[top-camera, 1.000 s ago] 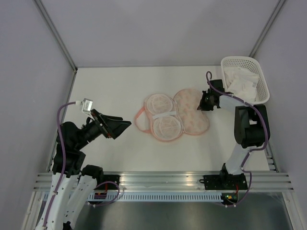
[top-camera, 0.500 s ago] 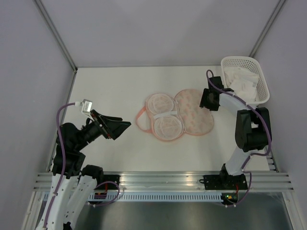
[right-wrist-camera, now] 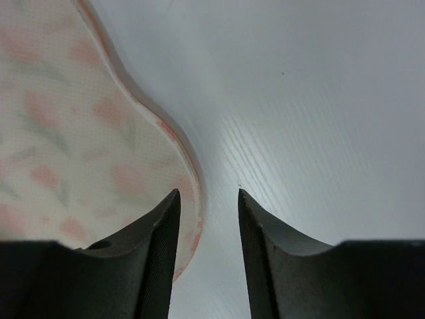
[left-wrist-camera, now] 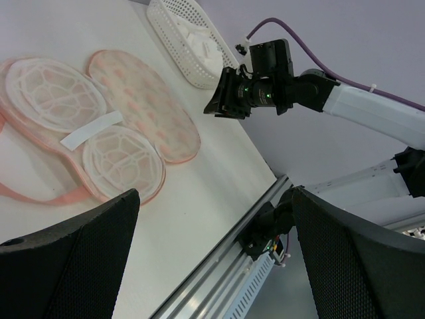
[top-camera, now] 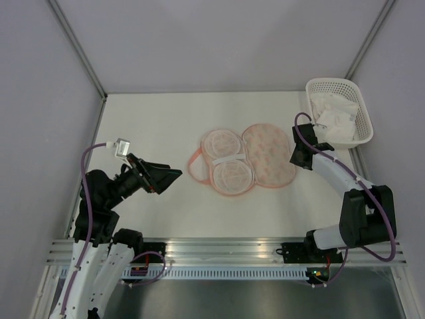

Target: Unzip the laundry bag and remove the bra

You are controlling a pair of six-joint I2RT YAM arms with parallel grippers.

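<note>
The laundry bag point(top-camera: 269, 156) lies opened flat mid-table, its cream orange-print half on the right and two white lattice-lined cups point(top-camera: 226, 159) on the left, with a pink loop strap. It also shows in the left wrist view point(left-wrist-camera: 143, 106). A white fabric garment, the bra point(top-camera: 335, 116), lies in the basket. My right gripper point(top-camera: 299, 156) hovers low at the bag's right edge, open and empty; in the right wrist view point(right-wrist-camera: 208, 196) it straddles the pink trim point(right-wrist-camera: 189, 179). My left gripper point(top-camera: 169, 174) is open and empty, raised left of the bag.
A white lattice plastic basket point(top-camera: 362, 109) stands at the back right corner, also seen in the left wrist view point(left-wrist-camera: 176, 33). Grey walls enclose the table on three sides. An aluminium rail point(top-camera: 226, 249) runs along the near edge.
My right gripper has moved from above the bag's printed half to its right edge, nearer to me, and the arm's elbow has swung right. The left arm has not moved.
</note>
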